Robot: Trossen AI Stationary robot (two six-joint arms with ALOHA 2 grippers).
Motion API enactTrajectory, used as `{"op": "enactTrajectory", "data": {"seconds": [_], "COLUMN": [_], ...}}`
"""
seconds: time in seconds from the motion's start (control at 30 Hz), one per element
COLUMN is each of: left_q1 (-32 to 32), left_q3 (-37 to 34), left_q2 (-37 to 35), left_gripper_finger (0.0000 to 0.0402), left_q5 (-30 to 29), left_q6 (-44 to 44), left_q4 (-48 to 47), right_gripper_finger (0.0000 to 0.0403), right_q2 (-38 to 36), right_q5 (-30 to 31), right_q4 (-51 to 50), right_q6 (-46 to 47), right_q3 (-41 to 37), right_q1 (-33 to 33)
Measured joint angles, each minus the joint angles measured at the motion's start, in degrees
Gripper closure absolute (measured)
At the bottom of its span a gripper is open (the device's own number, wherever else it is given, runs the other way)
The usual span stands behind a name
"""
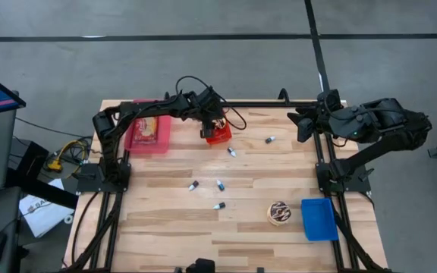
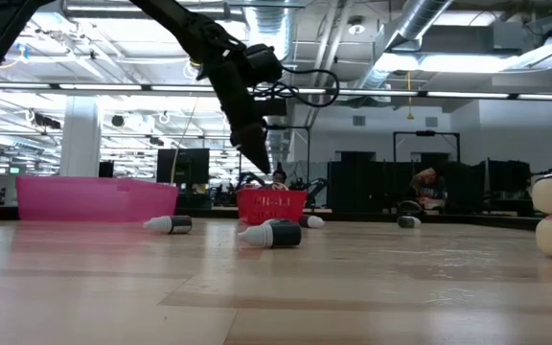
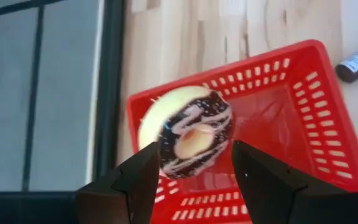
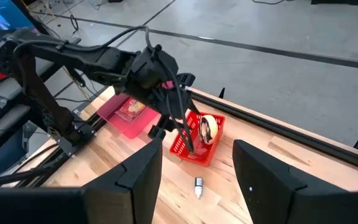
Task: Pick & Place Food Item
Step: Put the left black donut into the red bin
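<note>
High view: at twelve o'clock on the table (image 1: 165, 227) my left gripper (image 1: 217, 126) hangs over the red basket (image 1: 218, 136), with nothing to drop; the right arm waits at two o'clock.
Left wrist view: I see its fingers (image 3: 135, 180) spread, gripping nothing; the chocolate donut (image 3: 188, 134) leans inside the basket.
Right wrist view: right gripper (image 4: 197, 171) open, empty; the donut shows here too, propped against the far wall.

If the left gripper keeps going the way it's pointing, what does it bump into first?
Probably the chocolate-iced donut, which sits right ahead of the open left gripper, leaning in the red basket. After it comes the basket's floor, though depth is hard to judge.
</note>
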Motion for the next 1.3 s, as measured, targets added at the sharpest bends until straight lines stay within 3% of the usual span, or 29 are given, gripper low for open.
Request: {"op": "enactTrajectory", "data": {"seconds": [0.17,0.33,0.6,0.83,1.0,1.17,1.3], "left_q1": [-0.2,-0.2,-1.7,-2.9,-0.4,0.2,-0.2], "left_q3": [0.0,-3.6,-15.4,-15.6,-13.6,-11.9,-11.6], "left_q2": [-2.1,-8.4,-18.2,-12.1,-7.3,-3.5,-1.6], "left_gripper_finger": [0.0206,0.0206,0.0206,0.0206,0.0206,0.0206,0.0206], "left_q5": [6.8,10.0,9.1,-3.5,-4.3,-2.4,-4.5], "left_q6": [-1.9,-2.4,-1.9,4.6,5.7,9.7,12.6], "left_q4": [-3.9,-4.0,2.7,11.6,17.3,17.2,18.9], "right_gripper_finger": [0.0214,0.0214,0.0214,0.0214,0.0214,0.0214,0.0214], "right_q2": [0.0,0.0,0.1,0.1,0.5,1.1,1.3], "right_q5": [1.2,5.1,8.5,9.0,9.0,9.0,8.9], "right_q4": [-2.4,-9.4,-15.5,-14.9,-14.0,-13.9,-13.9], "right_q6": [2.8,10.2,18.2,17.0,17.0,16.8,16.9], "right_q3": [0.0,0.0,0.0,0.0,0.0,0.0,0.0], "right_q1": [2.5,6.1,10.1,8.3,7.9,7.9,7.9]}}
